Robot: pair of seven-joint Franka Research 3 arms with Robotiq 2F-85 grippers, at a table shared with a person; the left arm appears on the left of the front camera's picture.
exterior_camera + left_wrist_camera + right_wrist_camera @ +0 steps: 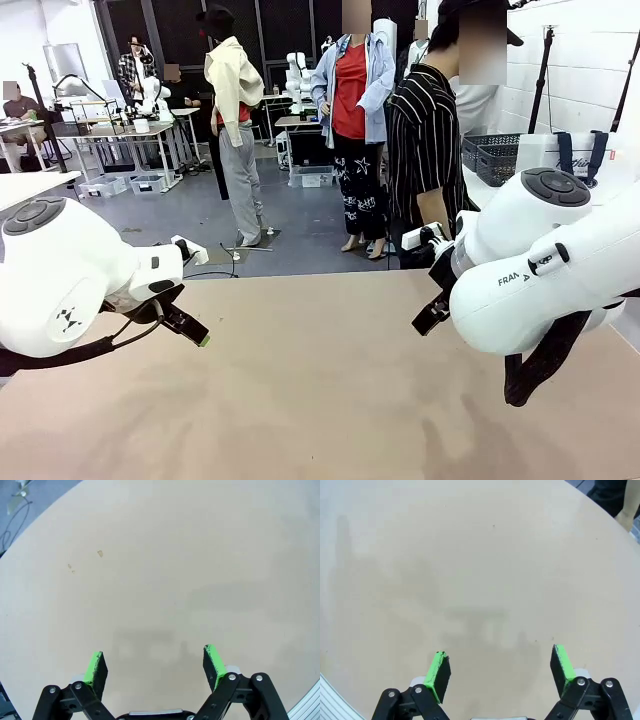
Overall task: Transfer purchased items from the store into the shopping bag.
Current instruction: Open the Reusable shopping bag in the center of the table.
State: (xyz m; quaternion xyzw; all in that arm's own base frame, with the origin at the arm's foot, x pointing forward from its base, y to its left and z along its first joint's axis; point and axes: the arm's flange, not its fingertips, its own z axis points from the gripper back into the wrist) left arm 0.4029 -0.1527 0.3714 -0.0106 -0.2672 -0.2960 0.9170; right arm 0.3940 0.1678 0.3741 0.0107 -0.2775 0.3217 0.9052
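My left gripper (195, 332) (155, 662) hangs open just above the bare tan table (320, 400), nothing between its green pads (95, 667). Over the right half, my right gripper (432, 315) (500, 667) is also open and empty above the tabletop. The store, a dark grey lattice basket (490, 155), stands on a white side table at the far right. Beside it, partly behind my right arm, is the shopping bag (575, 155), white with navy strap handles. The purchased items are out of view.
A person in a black striped shirt (425, 150) stands at the table's far edge, right of centre, arms down. A few small stains (100, 553) mark the tabletop near my left gripper. Other people and tables are far back.
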